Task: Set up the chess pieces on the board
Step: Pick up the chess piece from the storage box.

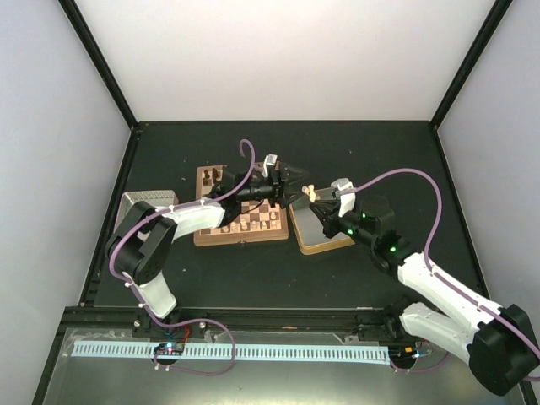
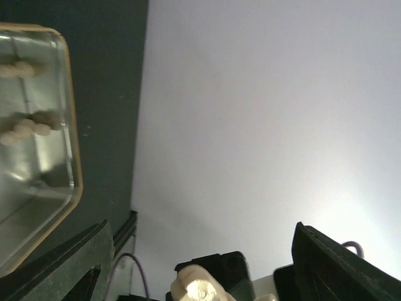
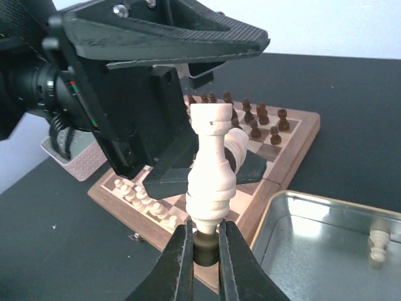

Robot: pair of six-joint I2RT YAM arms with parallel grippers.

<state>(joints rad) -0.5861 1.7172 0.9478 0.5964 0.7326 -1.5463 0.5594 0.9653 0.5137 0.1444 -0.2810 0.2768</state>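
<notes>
Pale ringed chess piece point(image 3: 212, 169) stands upright, base pinched by right tool point(image 3: 205, 238).

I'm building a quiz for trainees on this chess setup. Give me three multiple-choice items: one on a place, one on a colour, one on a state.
1. Where is the tin relative to the board, in the top view?
A. On top of it
B. To its right
C. Behind it

2. What colour is the piece in the right pincer?
A. Pale
B. Dark brown
C. Red

3. How is the left pincer?
A. Shut on a pawn
B. Open
C. Out of view

Answers: 1 B, the tin lies against the board's right edge. 2 A, the piece is pale wood, gripped at its base. 3 B, its fingers stand wide apart in the right wrist view.
</notes>
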